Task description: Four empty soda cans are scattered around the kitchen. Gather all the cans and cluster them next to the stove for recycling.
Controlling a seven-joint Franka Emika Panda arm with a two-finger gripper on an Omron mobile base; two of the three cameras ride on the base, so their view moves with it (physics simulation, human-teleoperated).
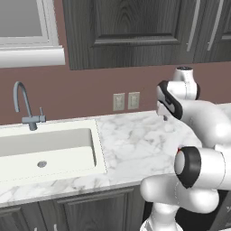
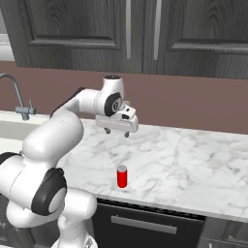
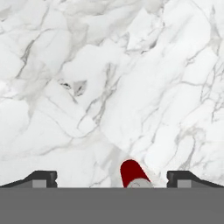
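Note:
A bright red soda can (image 2: 122, 177) with a silver top stands upright on the white marble counter (image 2: 184, 160), close to its front edge. My gripper (image 2: 117, 132) hangs above the counter, farther back than the can and a little left of it, pointing down. Its jaws stand wide open with nothing between them. In the hand view the can (image 3: 131, 173) shows at the bottom, between the two dark fingertips (image 3: 42, 177) and well below them. The stove is out of view.
A white sink (image 1: 97, 149) with a grey faucet (image 1: 25, 106) lies at the counter's left. Two wall outlets (image 1: 126, 101) sit on the brown backsplash. Dark upper cabinets (image 2: 145, 29) hang overhead. A black appliance front (image 2: 145, 223) sits under the counter below the can.

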